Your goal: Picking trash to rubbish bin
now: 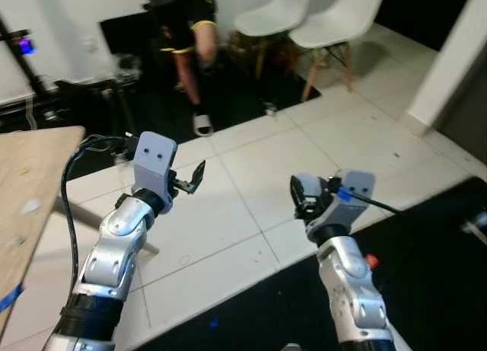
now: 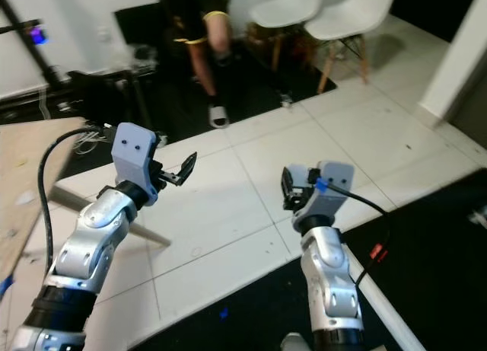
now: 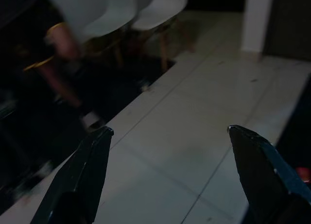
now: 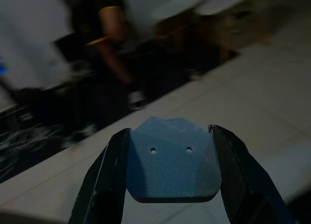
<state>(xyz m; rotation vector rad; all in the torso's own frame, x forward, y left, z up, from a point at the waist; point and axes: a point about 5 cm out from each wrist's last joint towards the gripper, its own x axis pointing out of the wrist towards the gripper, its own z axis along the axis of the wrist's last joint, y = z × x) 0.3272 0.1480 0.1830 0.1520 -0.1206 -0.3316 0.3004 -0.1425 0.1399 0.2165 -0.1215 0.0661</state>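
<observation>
Above the white tiled floor (image 1: 251, 176), both grippers were held up: the left gripper (image 1: 192, 180) was spread wide, the right gripper (image 1: 303, 193) closed on a blue plate. Trash could not be made out.

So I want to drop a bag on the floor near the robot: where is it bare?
The white tile floor ahead of both grippers is bare, bordered by the black mat on the right and the wooden table on the left. Farther back it is crowded: a person's legs, white chairs, cables.
</observation>
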